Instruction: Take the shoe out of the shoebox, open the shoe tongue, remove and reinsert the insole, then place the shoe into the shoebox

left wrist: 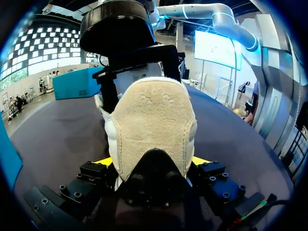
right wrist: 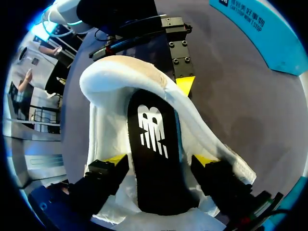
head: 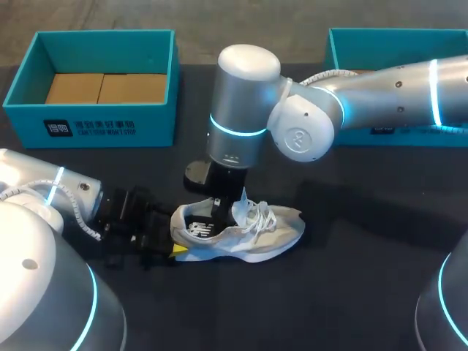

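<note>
Dark tabletop under my two arms, with a teal shoebox at the far left corner and a second teal box at the far right, partly hidden behind my right arm. The pale grey-and-white shoe stands upright on its sole near the middle of the table, well apart from both boxes, heel toward my left arm and toe pointing right.

My left gripper comes in low from the left and is clamped on the heel, one yellow-tipped finger pressed to each side of the suede heel patch.

My right arm reaches across from the right and points straight down over the shoe. Its gripper is inside the shoe's mouth with fingers spread wide, one yellow tip on each side of the black insole, which lies flat in the shoe. Those fingers grip nothing between them.

Loose white laces sit tumbled over the forefoot. Brown cardboard lines the bottom of the left shoebox.
</note>
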Robot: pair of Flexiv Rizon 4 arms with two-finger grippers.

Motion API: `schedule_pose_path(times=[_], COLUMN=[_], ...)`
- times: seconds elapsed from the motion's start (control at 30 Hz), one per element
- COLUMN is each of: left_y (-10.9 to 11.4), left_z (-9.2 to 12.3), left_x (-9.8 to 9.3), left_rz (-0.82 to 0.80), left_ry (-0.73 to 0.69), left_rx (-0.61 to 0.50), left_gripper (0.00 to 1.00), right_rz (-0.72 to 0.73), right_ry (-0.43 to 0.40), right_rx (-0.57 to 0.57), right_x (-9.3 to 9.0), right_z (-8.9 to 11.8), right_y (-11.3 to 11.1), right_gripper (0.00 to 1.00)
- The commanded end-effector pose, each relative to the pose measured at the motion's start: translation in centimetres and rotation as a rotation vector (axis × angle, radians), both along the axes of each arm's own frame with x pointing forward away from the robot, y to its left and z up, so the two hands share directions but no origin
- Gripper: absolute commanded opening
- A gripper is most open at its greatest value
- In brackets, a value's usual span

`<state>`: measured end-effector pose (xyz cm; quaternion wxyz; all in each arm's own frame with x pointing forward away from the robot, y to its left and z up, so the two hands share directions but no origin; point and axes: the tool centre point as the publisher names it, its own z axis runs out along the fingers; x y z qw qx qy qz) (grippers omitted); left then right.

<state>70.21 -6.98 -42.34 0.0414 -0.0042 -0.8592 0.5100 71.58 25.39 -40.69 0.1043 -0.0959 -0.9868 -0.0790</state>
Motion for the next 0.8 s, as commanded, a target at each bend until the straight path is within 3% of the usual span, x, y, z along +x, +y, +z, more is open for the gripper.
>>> schedule_pose_path(times=[0.03,0.2,0.3,0.4,0.8], left_y=[-0.1,-0.1,-0.1,-0.1,-0.1], left_z=[-0.3,-0.3,-0.3,-0.3,-0.3], left_x=[-0.1,-0.1,-0.1,-0.1,-0.1], left_rz=[-0.001,-0.001,-0.001,-0.001,-0.001], left_ry=[-0.004,-0.004,-0.004,-0.004,-0.004], left_rx=[0.002,0.002,0.002,0.002,0.002], left_gripper=[0.00,0.00,0.00,0.00,0.00], right_rz=[-0.007,-0.018,-0.025,-0.029,-0.057], right_ry=[0.008,0.009,0.008,0.008,-0.019], right_rx=[0.001,0.004,0.004,0.005,0.029], right_x=[0.2,-0.3,-0.5,-0.7,-1.3], right_z=[-2.1,-2.1,-2.0,-1.8,-0.1], right_y=[0.6,0.7,0.6,0.6,-0.7], right_gripper=[0.50,0.28,0.09,0.00,0.00])
